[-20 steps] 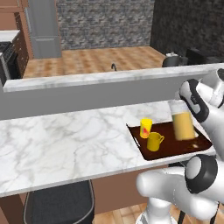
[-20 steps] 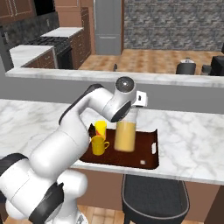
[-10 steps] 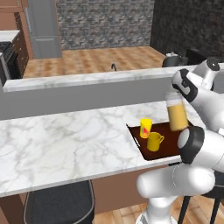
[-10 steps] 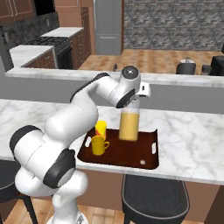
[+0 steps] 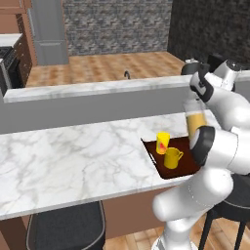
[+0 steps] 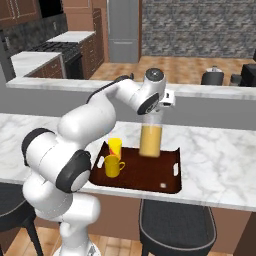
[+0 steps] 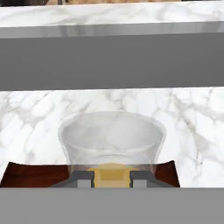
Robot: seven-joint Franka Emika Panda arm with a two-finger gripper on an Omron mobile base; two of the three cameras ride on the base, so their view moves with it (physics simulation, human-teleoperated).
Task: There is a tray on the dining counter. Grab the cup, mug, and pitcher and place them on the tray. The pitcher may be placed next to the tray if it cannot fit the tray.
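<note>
The two-finger gripper [image 7: 112, 178] clamps the tall clear glass pitcher of orange juice [image 6: 151, 139], keeping it upright over the dark brown rectangular tray [image 6: 170, 176], where free room remains beside the handleless yellow cup [image 6: 115, 147] and yellow handled mug [image 6: 113, 166]

In the left base view the arm covers the right half of the tray [image 5: 155, 157] and the lower part of the pitcher [image 5: 194, 122]. In the hand view the pitcher [image 7: 112, 139] hides most of the tray [image 7: 30, 175] (two corners remain), and its base is cut off. The pitcher hangs above the tray.
</note>
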